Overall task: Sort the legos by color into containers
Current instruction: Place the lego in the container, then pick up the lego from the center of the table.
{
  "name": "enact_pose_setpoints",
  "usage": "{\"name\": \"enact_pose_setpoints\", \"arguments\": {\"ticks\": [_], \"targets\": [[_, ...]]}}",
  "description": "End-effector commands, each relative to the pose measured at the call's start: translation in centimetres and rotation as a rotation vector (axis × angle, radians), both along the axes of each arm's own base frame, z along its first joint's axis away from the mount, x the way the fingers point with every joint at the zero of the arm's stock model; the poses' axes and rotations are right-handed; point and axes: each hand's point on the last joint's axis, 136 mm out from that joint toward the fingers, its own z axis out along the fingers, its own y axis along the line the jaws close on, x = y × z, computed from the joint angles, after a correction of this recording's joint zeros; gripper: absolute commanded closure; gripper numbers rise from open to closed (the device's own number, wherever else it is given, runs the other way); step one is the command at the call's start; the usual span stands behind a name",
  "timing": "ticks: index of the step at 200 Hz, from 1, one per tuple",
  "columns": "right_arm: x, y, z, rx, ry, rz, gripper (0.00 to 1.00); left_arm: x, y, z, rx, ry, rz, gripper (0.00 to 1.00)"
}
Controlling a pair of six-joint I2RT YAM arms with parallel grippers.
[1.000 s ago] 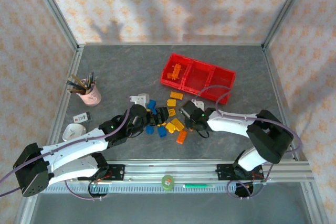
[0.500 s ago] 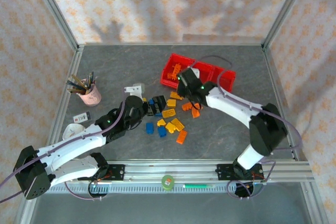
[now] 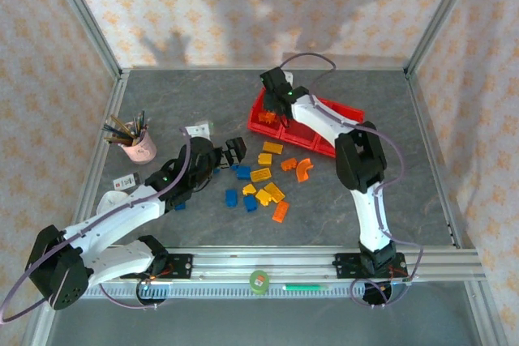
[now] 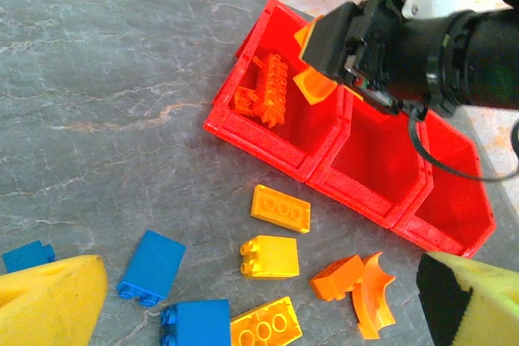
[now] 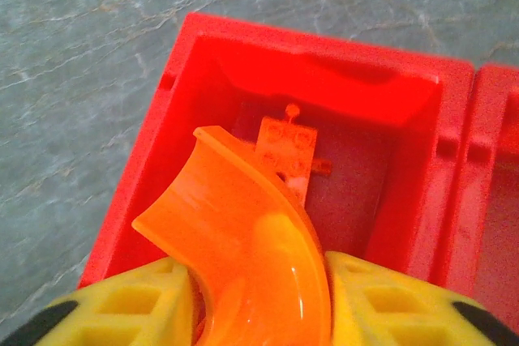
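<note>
Orange curved lego (image 5: 243, 232) — light, stiff, glossy plastic, probably slippery on its arc and best pinched across the flat sides. Right gripper (image 5: 258, 301) is clamped on it, directly above the end container (image 5: 203, 38). Left gripper (image 4: 259, 309) is spread wide, with a yellow lego (image 4: 270, 256) just ahead. The pinched end is hidden between the pads.

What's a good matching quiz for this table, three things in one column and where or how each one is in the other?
1. long orange brick
2. pencil cup
3. right gripper

A. at the left side of the table
B. holding a curved orange piece
C. inside the end bin

Pairs: 1-C, 2-A, 3-B
</note>
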Motion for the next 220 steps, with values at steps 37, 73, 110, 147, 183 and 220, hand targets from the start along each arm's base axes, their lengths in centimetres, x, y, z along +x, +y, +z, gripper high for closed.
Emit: {"name": "enact_pose_setpoints", "arguments": {"ticks": [37,73,110,147,183,220], "targets": [[0.2,-0.8,3.5,-0.018,-0.026,0.007,0.44,0.4,-0.6,2.2,-0.022,-0.049,-0.03,0.01],[-3.1,-1.0,5.8,0.06,-0.045,0.049,0.4,-0.1,-0.8,2.4,-0.047,-0.053,-0.056,0.01],[-8.0,-2.7,5.9,0.083,-0.037,0.056,0.34,-0.8,-0.7,1.6,-0.062,-0.032,-0.063,0.01],[-12.9,-4.7,4.9,0.106,-0.024,0.048,0.29,-1.9,-1.2,0.4,-0.099,-0.004,-0.104,0.01],[-17.1,-6.4,2.5,0.088,0.02,0.034,0.25,-2.9,-1.8,-0.8,-0.107,0.03,-0.125,0.01],[-20.5,-7.4,-0.1,0.046,0.061,0.01,0.2,-4.1,-3.5,-1.3,-0.094,0.033,-0.149,0.01]]}}
